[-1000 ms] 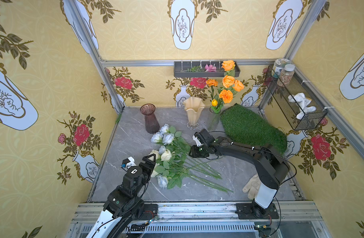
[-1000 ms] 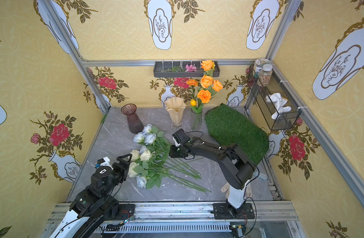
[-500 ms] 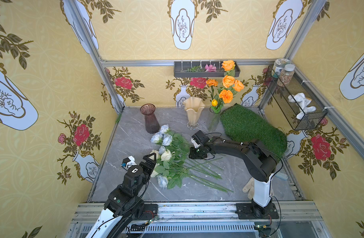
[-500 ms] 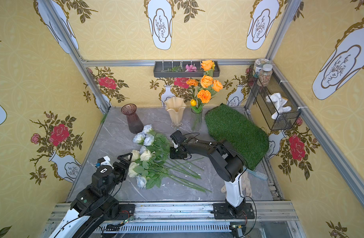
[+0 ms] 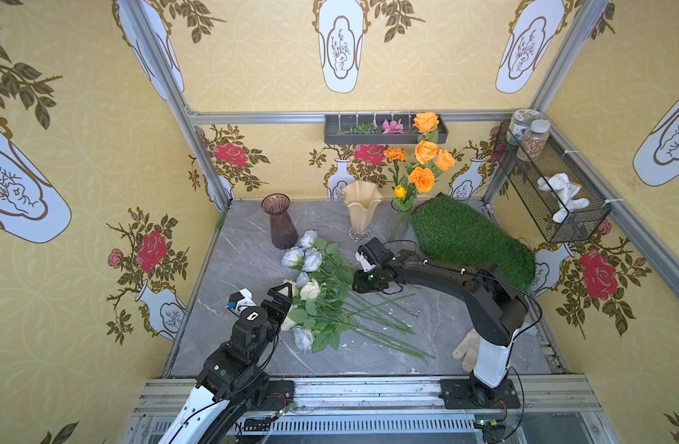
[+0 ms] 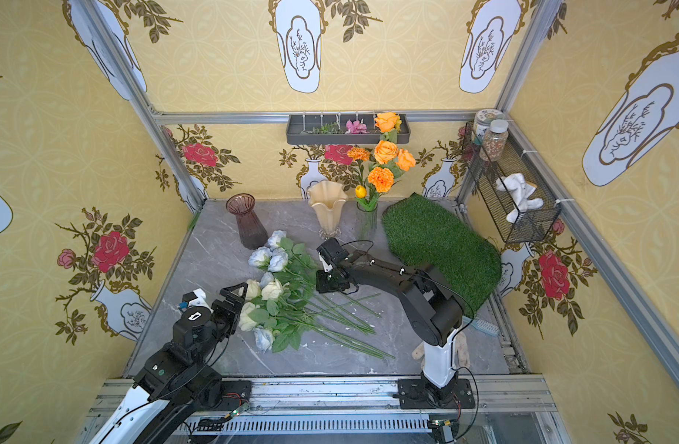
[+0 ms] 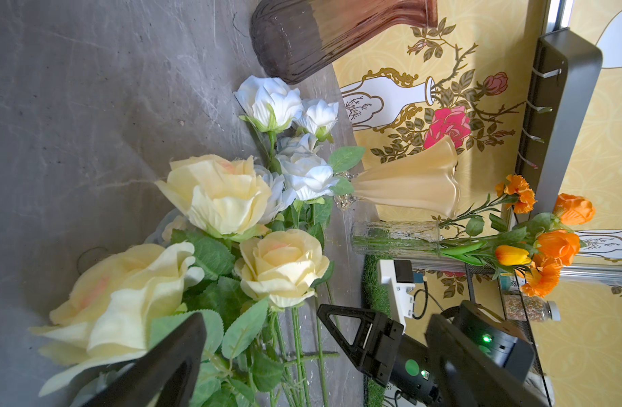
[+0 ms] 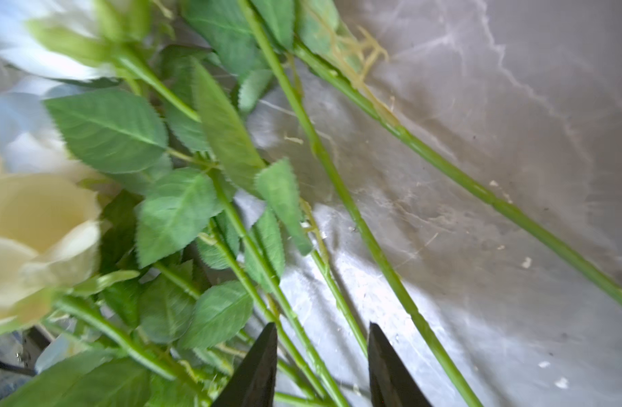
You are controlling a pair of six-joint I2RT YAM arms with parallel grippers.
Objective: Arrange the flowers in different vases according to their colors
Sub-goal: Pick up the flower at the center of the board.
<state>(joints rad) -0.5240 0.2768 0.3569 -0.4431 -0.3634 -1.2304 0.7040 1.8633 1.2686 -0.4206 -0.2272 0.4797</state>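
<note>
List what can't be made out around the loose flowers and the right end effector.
- Right end effector: right wrist view's edge cuts all but the fingertips; in both top views its wrist covers it.
- Pale blue-white artificial roses: blurred in right wrist view.
- Beige object behind right arm's base: mostly hidden, both top views.

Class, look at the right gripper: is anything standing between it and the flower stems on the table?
Nothing visible does. In the right wrist view the stems lie bare right below the right gripper, running between its parted jaws.
</note>
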